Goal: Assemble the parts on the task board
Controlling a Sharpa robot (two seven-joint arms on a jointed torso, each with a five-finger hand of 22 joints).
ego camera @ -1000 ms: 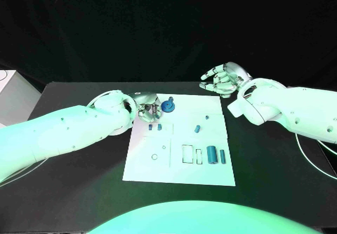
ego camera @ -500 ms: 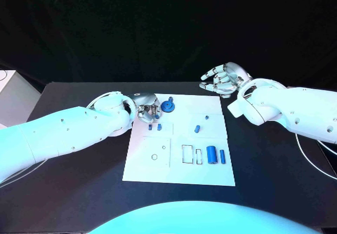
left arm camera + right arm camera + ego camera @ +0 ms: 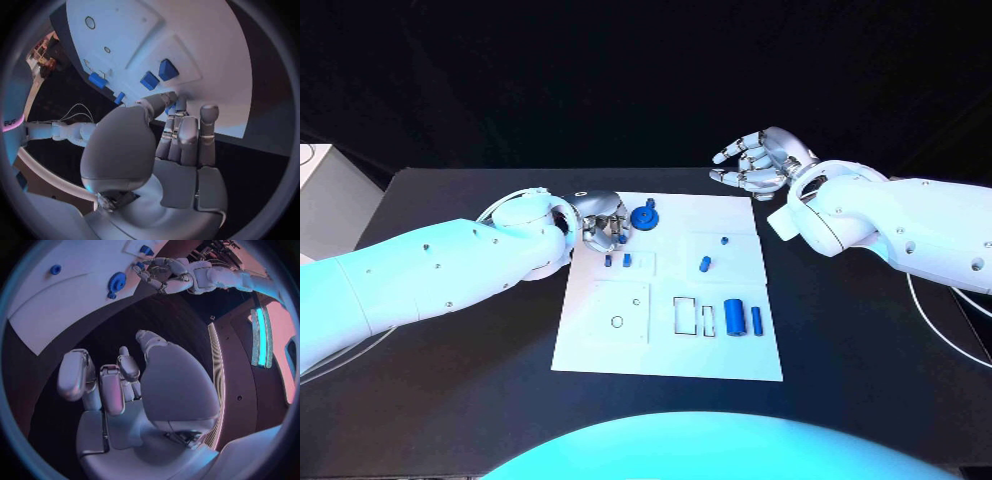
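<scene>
Blue round knobbed part (image 3: 643, 217) stands on the white rectangular task board (image 3: 661, 355), left hand (image 3: 603, 228) curled beside it gripping nothing, right hand (image 3: 756, 165) likewise curled empty.

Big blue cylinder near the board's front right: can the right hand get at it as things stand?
Probably yes. The right hand hovers empty past the task board's far right corner, and the big blue cylinder lies uncovered with only a thinner blue pin beside it.

Both arms are smooth, rounded white shells dotted with small dark screw holes. A thin pale cable loops beside each arm. The left hand (image 3: 603, 222) and right hand (image 3: 754, 165) are silver metal, with segmented fingers (image 3: 187, 142) and broad curved palm plates.
</scene>
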